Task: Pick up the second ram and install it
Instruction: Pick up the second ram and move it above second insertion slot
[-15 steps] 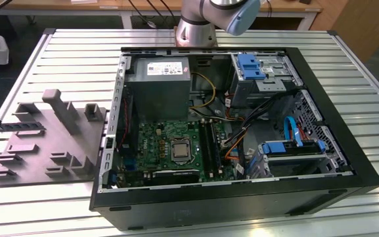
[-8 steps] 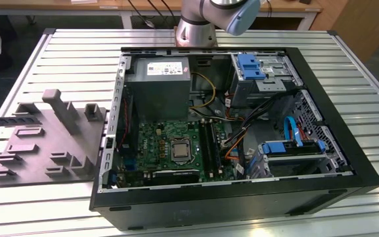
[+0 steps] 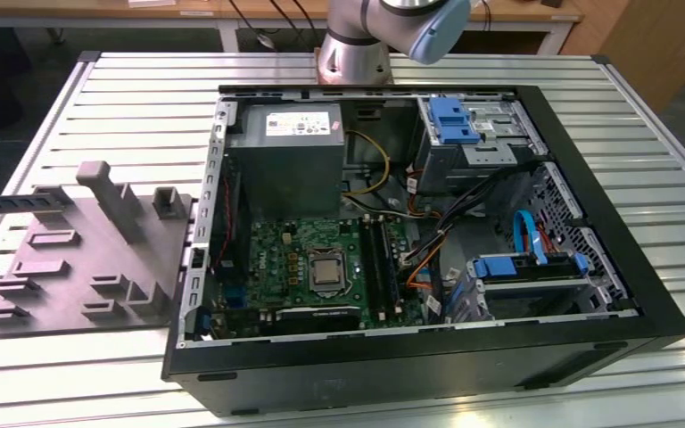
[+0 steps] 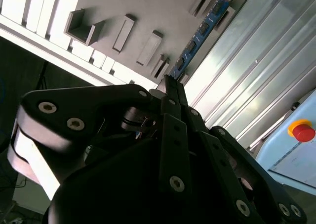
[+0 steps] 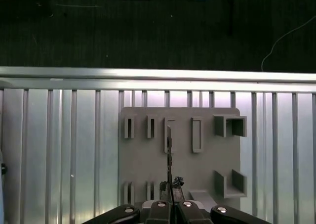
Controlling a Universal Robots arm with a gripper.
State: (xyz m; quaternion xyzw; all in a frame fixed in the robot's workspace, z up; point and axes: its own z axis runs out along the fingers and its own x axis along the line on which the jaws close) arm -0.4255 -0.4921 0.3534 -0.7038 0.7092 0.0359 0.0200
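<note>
The second ram (image 3: 15, 203) is a thin stick held by one end in my gripper's tips above the grey slotted fixture (image 3: 93, 259), at the exterior view's left. Its blue board with black chips (image 4: 205, 28) runs above the fixture slots in the second wrist view. It shows edge-on (image 5: 169, 150) in the first wrist view. My gripper (image 4: 170, 83) hangs well above the fixture (image 5: 143, 159), and its tips overlap the stick's near end in both wrist views. The jaws stand together (image 5: 170, 189) and hold the stick's near end. The black memory slots (image 3: 378, 259) lie on the green motherboard (image 3: 301, 263) inside the open case.
The open black computer case (image 3: 438, 357) lies on the slatted metal table (image 3: 140, 107), with the power supply (image 3: 289, 143), drive bays (image 3: 474, 129) and loose cables inside. The arm's base (image 3: 355, 49) stands behind the case. A red stop button (image 4: 302, 131) is beyond the table. The floor drops off past the table edge (image 5: 158, 75).
</note>
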